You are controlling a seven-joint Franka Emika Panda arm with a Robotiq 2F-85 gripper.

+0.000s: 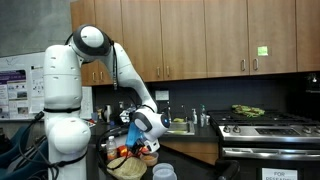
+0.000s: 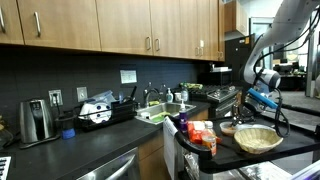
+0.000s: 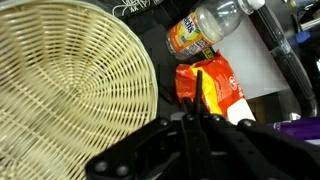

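Observation:
My gripper [image 3: 197, 78] is shut, its two thin fingers pressed together with most likely something thin between them. It hangs to the side of an orange and red snack bag [image 3: 225, 92] lying on the dark counter. Left of the bag is a large round wicker basket [image 3: 70, 90], which is empty. A plastic bottle [image 3: 205, 28] with an orange label stands upright beyond the bag. In both exterior views the gripper [image 1: 150, 124] [image 2: 263, 99] hovers low beside the basket [image 1: 125, 165] [image 2: 257, 138] and the bag [image 2: 200, 134].
A white sheet [image 3: 262, 62] lies under the bag's right side, with a purple object [image 3: 300, 125] at the right edge. A sink [image 2: 165, 112], a toaster [image 2: 37, 120] and a stove [image 1: 265, 125] line the back counter under wooden cabinets [image 1: 200, 35].

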